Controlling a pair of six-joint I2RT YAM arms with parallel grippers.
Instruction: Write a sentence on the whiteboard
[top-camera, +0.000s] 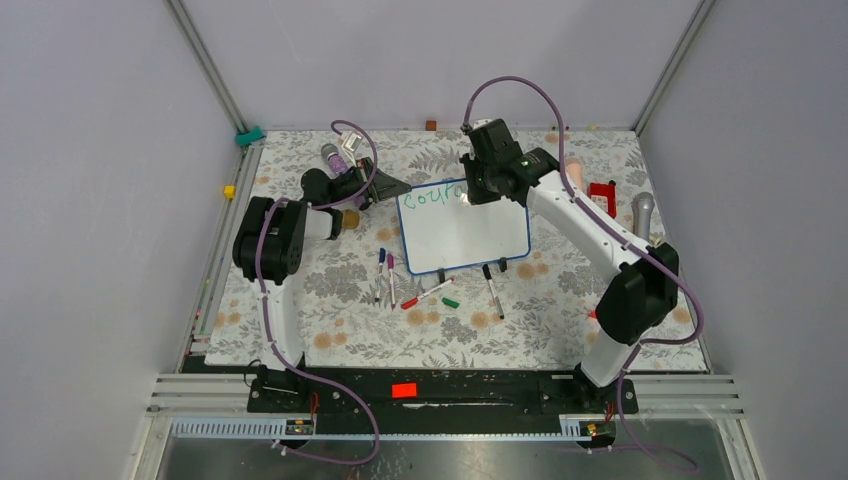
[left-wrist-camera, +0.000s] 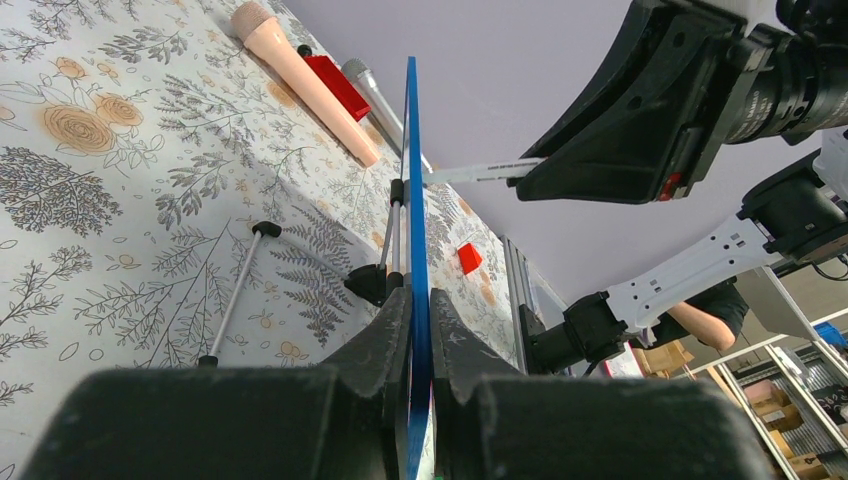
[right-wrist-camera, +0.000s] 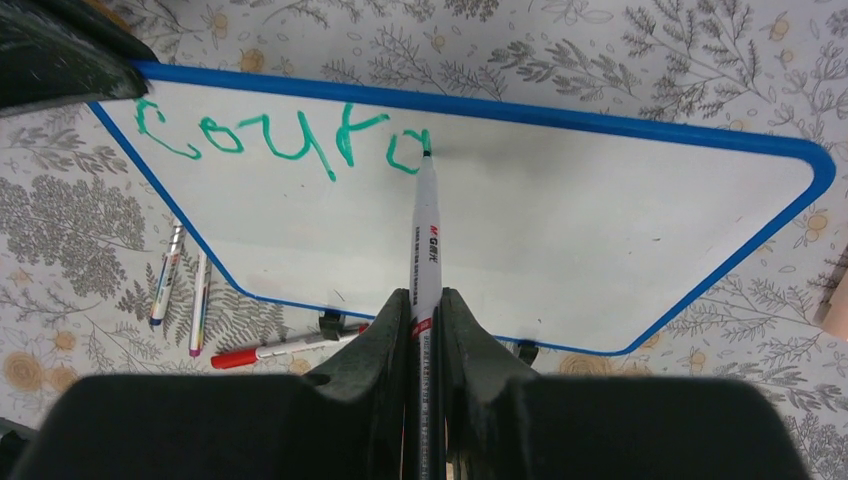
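- The left gripper (left-wrist-camera: 418, 300) sits at the left of the scene. Its jaws are pinched nearly together on the blue frame of the whiteboard (right-wrist-camera: 600, 230), steadying its left edge.
- The whiteboard stands propped on its two black clip feet near the middle of the floral surface (top-camera: 330, 290). Its long axis runs left to right between the two arms.
- The sentence (right-wrist-camera: 290, 140) is only begun. Five green letters, roughly "coura", run along the top edge from the left corner.
- The marker (right-wrist-camera: 427, 240) touches the board with its tip just at the end of the last letter. Bare white board stretches away to the right of it, so the next strokes likely travel rightward along the long axis.
- The right gripper (right-wrist-camera: 425, 300) is clamped tight on the marker's barrel. This arm is the one over the writing, while the left arm only holds the frame.
- The right wrist view best shows the letters and the tip contact.
- The left wrist view shows the board edge-on, so no writing is visible there, but it confirms the grip on the frame.
- The top view shows both arms at once, plus loose markers (top-camera: 430, 292) lying in front of the board.
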